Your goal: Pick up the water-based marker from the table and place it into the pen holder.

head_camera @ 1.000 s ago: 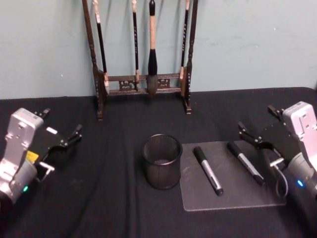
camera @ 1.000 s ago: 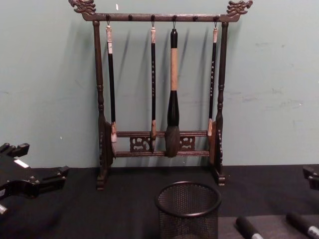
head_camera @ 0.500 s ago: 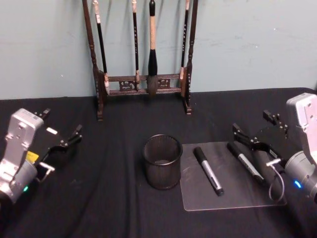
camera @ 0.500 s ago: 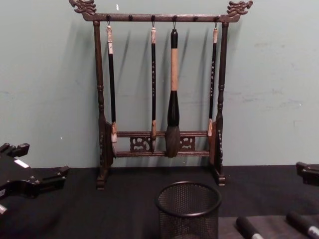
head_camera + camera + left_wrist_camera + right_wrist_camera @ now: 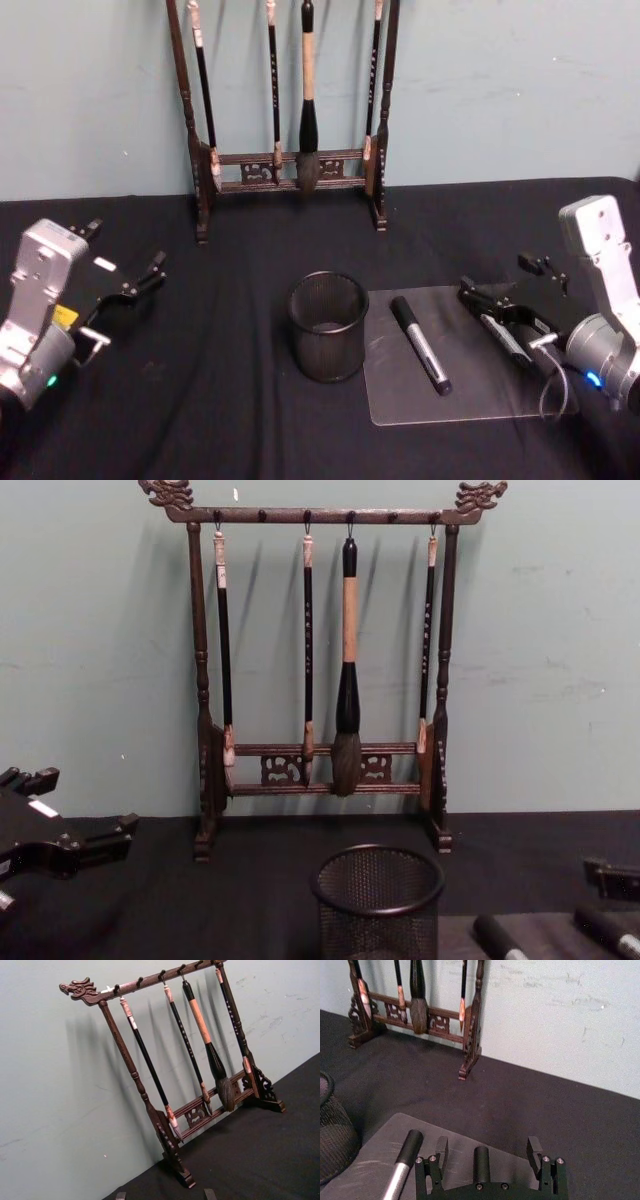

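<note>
Head view: right gripper (image 5: 495, 282) has dropped low over the right marker (image 5: 505, 338) on the clear mat (image 5: 470, 398), right of the holder (image 5: 328, 325), so the grab looks next. Left gripper (image 5: 125, 300) is parked at the tabletop's (image 5: 220, 410) left, jaws wide. Right wrist view: jaws wide, straddling the marker's cap, not yet gripping it.
</note>
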Controlling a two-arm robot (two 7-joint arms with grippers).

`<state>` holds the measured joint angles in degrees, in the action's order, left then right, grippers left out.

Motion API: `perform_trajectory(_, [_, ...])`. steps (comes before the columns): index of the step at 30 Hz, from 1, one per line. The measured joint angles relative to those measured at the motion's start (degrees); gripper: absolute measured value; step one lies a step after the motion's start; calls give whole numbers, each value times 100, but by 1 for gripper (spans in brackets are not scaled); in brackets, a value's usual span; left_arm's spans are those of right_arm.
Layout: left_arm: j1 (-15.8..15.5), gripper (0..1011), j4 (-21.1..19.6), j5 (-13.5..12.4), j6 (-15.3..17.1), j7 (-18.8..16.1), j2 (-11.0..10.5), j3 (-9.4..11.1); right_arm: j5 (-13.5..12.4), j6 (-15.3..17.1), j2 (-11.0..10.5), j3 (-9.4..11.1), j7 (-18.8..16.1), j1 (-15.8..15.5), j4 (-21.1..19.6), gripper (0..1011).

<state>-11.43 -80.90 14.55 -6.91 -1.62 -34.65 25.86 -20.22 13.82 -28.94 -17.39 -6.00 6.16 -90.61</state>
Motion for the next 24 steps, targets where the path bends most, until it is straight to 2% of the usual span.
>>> perform_trajectory(5, [0, 1009, 0, 0, 0, 0, 0, 0, 73, 196, 157, 15, -125, 118, 342, 1002])
perform_trajectory(15, [0, 1009, 0, 0, 0, 0, 0, 0, 90, 368, 290, 93, -294, 176, 538, 1000])
perform_trajectory(24, [0, 1009, 0, 0, 0, 0, 0, 0, 226, 399, 389, 102, -409, 212, 699, 1000])
